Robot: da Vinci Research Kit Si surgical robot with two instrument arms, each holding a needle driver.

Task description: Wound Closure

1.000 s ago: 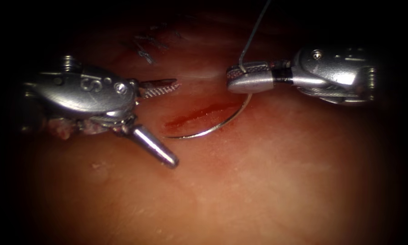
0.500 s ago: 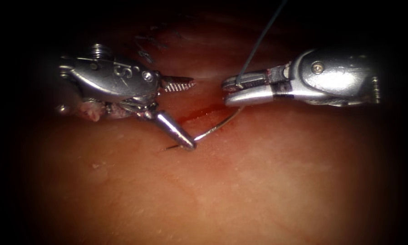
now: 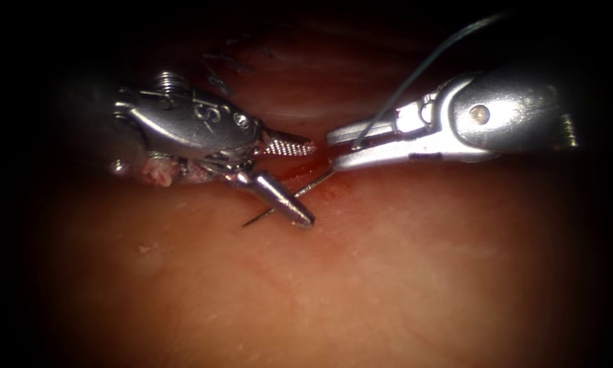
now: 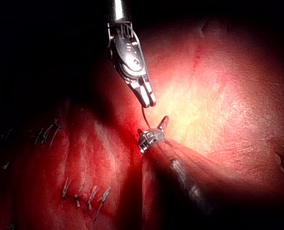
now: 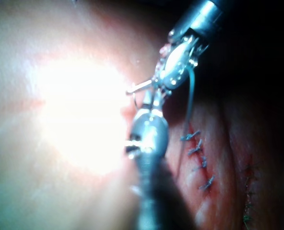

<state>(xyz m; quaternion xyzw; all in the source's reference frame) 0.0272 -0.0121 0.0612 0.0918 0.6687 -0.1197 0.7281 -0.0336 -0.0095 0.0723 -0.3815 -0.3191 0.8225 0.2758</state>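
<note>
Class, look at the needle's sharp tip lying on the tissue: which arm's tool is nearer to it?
Left. The left tool has its open jaws astride the needle, the lower one beside the needle tip. The right tool holds the needle's far end, with the thread.

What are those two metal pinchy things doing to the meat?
The right tool grips the back end of a curved needle, with the thread trailing up from its jaws. The left tool has open jaws around the needle near its tip and holds nothing. The needle lies over the red cut in the tissue.
</note>
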